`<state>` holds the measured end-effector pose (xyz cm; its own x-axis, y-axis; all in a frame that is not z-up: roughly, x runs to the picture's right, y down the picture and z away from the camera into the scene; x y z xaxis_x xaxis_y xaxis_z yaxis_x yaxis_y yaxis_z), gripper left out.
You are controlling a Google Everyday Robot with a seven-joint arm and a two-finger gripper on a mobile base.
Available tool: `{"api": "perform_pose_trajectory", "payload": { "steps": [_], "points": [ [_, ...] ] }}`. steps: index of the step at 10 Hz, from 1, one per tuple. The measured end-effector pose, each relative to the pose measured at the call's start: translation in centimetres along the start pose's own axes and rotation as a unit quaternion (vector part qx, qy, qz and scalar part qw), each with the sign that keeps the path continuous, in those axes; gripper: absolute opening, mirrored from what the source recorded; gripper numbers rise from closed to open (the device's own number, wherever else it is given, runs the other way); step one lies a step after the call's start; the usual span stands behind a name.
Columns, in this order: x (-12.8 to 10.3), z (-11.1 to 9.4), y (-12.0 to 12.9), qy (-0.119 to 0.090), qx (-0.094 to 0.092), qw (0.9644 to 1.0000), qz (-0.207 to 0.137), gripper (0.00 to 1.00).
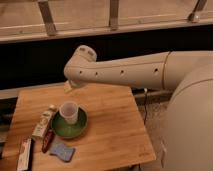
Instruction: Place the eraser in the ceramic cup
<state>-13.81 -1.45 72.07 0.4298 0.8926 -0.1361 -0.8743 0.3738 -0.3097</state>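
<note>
The eraser (24, 154), a flat white bar with dark and reddish markings, lies at the front left corner of the wooden table (115, 125). The ceramic cup (69, 112), pale and tapered, stands upright inside a shallow green bowl (77, 130) left of the table's middle. My arm reaches in from the right, above the table's far edge. My gripper (68, 87) hangs below the arm's end, above and behind the cup, well away from the eraser. It holds nothing that I can see.
A cream tube (43, 125) lies left of the bowl, with a dark red object (48, 141) just below it. A blue-grey pad (61, 150) lies in front of the bowl. A dark wall and railing stand behind the table.
</note>
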Motion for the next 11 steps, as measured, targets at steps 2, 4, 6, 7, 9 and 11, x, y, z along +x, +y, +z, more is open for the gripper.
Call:
{"api": "perform_pose_trajectory", "payload": {
  "steps": [2,4,6,7,9,11],
  "points": [
    [0.0,0.0,0.0,0.0,0.0,1.0,0.0,0.76],
    [0.0,0.0,0.0,0.0,0.0,1.0,0.0,0.76],
    [0.0,0.0,0.0,0.0,0.0,1.0,0.0,0.76],
    [0.1,0.1,0.0,0.001,0.0,1.0,-0.002,0.76],
    [0.5,0.4,1.4,0.01,-0.008,0.9997,-0.022,0.76],
    [1.4,0.3,4.6,0.017,-0.018,0.9985,-0.048,0.76]
  ]
}}
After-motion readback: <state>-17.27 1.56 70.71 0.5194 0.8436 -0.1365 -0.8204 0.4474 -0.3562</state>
